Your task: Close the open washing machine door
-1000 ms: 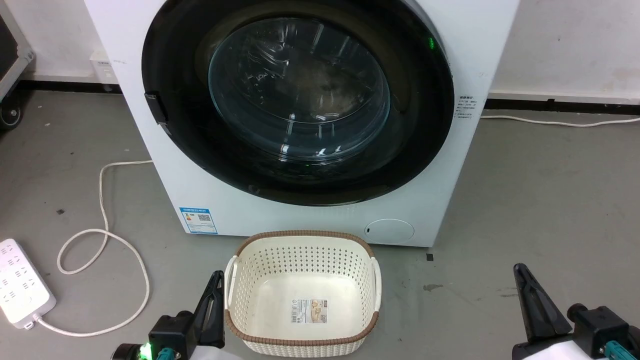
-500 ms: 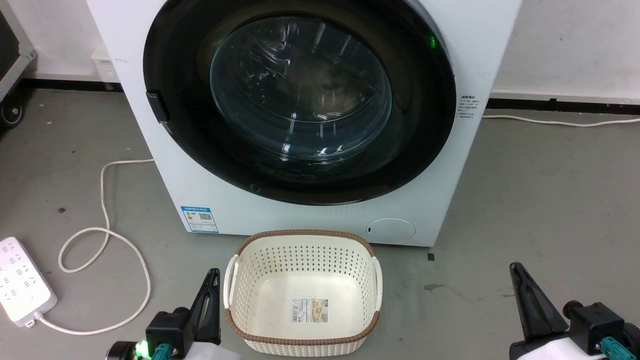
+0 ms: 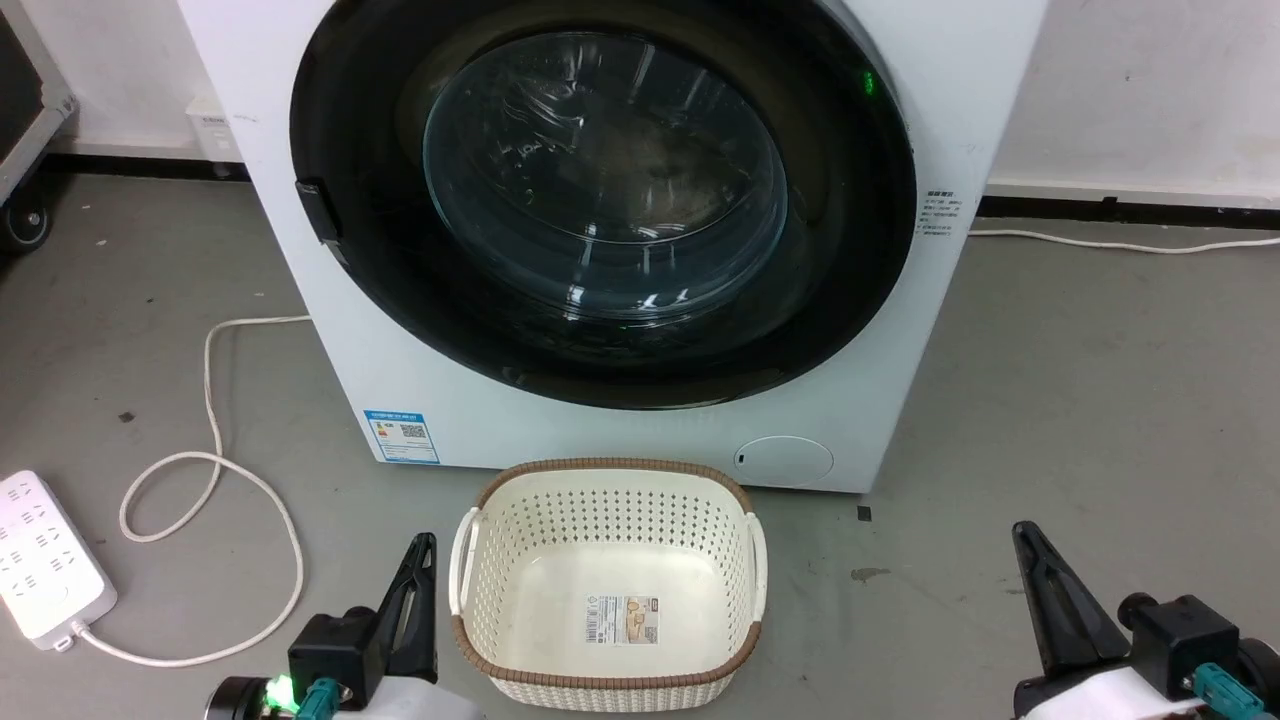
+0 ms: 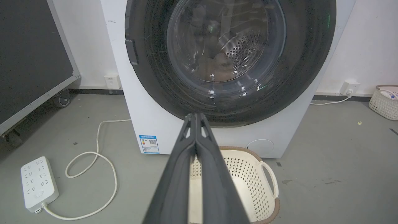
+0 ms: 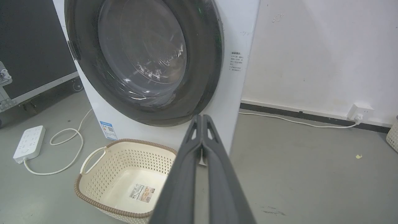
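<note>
**Stock on view, nearest first**

- Grippers, two. My left gripper (image 3: 426,548) is low at the left, just beside the basket. My right gripper (image 3: 1022,532) is low at the right, over bare floor. In each wrist view the two dark fingers are pressed together along their length, with nothing between them.
- Baskets, two. One cream basket (image 3: 612,466) with a brown rim stands just before the washer. A second basket (image 4: 384,102) stands far off by the wall.
- Power strip (image 3: 45,570), one, white, with a looped white cable (image 3: 250,500).
- Washing machine (image 3: 640,440), one, white.
- Washing machine door (image 3: 850,250), one. It lies flat on the washer front and I see no gap around it. Its latch tab (image 3: 315,212) is on the left rim.
- Wall sockets (image 4: 349,87), two.

Against a second ago, the whole head view has drifted slightly rightward, which is my camera moving. The door looks unchanged. The right gripper sits a little nearer the basket.
</note>
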{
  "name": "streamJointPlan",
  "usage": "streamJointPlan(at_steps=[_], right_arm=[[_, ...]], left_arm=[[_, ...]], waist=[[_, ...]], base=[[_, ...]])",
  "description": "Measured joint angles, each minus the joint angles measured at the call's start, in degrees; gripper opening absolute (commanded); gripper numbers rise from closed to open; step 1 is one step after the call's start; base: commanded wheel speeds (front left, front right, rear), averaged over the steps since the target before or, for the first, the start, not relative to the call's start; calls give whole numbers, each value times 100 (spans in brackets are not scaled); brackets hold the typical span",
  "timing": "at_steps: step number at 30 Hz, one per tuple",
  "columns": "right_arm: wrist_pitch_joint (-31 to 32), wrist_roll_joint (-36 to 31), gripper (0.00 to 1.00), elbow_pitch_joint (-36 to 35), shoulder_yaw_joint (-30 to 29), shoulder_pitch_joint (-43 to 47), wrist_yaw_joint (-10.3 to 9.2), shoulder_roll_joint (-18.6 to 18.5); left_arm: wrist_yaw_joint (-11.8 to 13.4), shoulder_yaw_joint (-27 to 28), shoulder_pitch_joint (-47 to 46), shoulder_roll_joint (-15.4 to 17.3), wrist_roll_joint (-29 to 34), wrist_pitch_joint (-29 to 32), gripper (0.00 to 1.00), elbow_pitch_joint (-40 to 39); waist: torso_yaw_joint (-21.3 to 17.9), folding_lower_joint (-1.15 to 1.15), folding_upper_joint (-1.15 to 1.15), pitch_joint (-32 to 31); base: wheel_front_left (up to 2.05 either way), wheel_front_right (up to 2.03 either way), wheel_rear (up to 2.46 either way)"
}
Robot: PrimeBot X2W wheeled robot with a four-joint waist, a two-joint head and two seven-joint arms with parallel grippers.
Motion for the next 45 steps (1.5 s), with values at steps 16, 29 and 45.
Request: streamJointPlan(at_steps=[16, 29, 45], right_arm=[[185, -49, 0, -54, 58, -15, 0, 2], [336, -57, 0, -102, 111, -38, 0, 5], [536, -76, 0, -177, 165, -119, -1, 12]], left_arm=[[-7, 89, -25, -2, 98, 183, 0, -87], [-34, 160, -37, -3, 151, 336, 0, -172], [-47, 244, -91, -5, 249, 512, 0, -268]], waist=[[26, 0, 0, 13], [47, 0, 0, 23], [73, 0, 0, 36]], base=[[0, 0, 0], [0, 0, 0], [0, 0, 0]])
